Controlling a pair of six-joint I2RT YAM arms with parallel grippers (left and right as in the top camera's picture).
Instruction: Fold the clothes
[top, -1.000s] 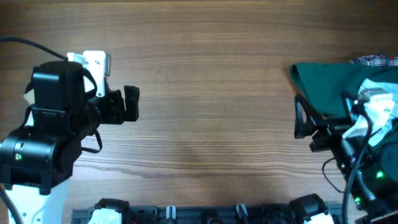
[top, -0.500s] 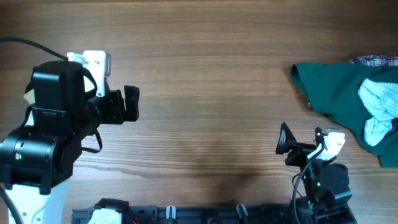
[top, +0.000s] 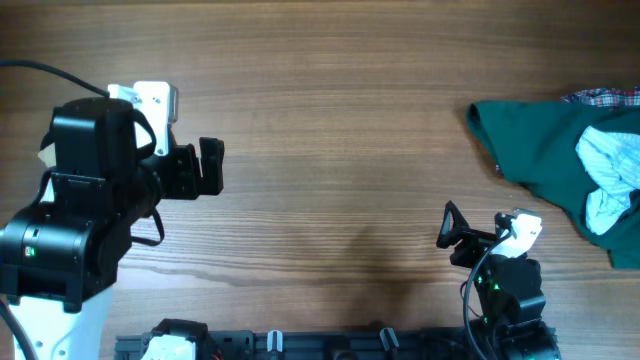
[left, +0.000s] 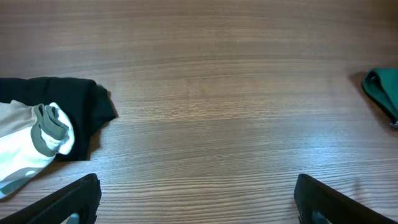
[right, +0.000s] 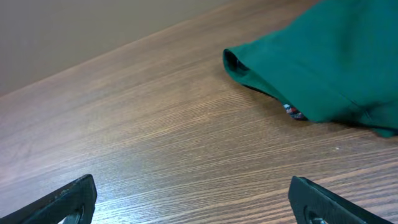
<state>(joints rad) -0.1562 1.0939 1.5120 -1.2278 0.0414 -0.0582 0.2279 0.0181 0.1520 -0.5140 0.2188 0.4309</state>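
Overhead view: pinch probably limp, lightweight green garment (top: 540, 150) at edge nearest right end effector (top: 447, 232), spread wide and empty like left end effector (top: 212, 167).

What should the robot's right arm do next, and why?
Probably reach the right end effector toward the dark green garment. Its jaws are open and empty, and that cloth lies crumpled and unfolded close by on the table's right side.

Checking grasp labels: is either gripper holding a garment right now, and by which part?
Nothing is held. The left gripper and right gripper are both open above the table, and the right one is clear of the dark green garment.
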